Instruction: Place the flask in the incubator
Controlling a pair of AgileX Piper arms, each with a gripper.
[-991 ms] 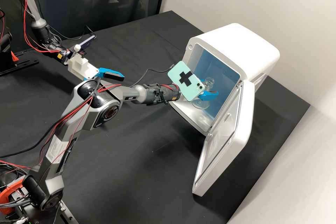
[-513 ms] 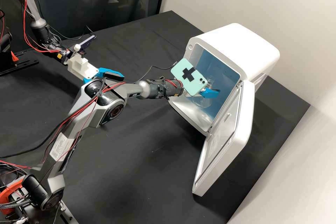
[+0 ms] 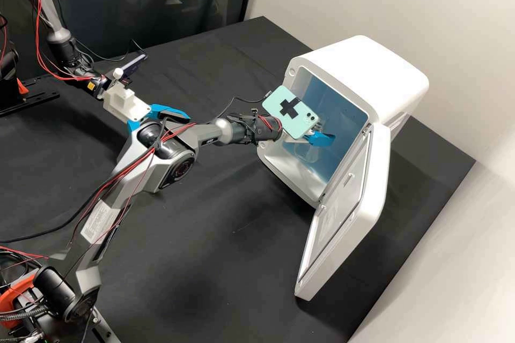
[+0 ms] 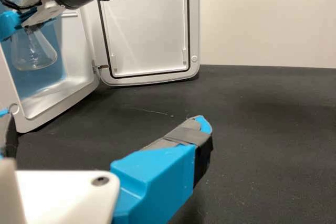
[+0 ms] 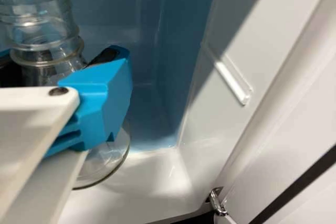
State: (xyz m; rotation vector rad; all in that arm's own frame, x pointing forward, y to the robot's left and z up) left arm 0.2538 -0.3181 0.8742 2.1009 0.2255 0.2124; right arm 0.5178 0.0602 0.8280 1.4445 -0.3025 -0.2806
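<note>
Pushed deeper into the incubator (image 3: 375, 72) than a second ago, and lifted a touch, by the right gripper (image 3: 316, 138). Clenched around the neck of the flask (image 5: 42, 24), blue fingers (image 5: 100, 95) on either side of it. Held upright inside the chamber, conical base just below the fingers and close over the white floor; cannot tell whether touching. Clear glass, thick rolled lip, smooth flared body. Beyond the fingertips, glossy blue back wall; alongside them, smooth white moulded door (image 3: 343, 209), swung wide on its hinge and standing clear of the opening. Riding right behind the gripper, flat mint-green phone (image 3: 289, 112) with a black cross, screening most of the flask from above. Well apart from all that, left gripper (image 3: 161, 113), fingers spread and holding nothing, low over the matt black bench (image 3: 230, 246).
</note>
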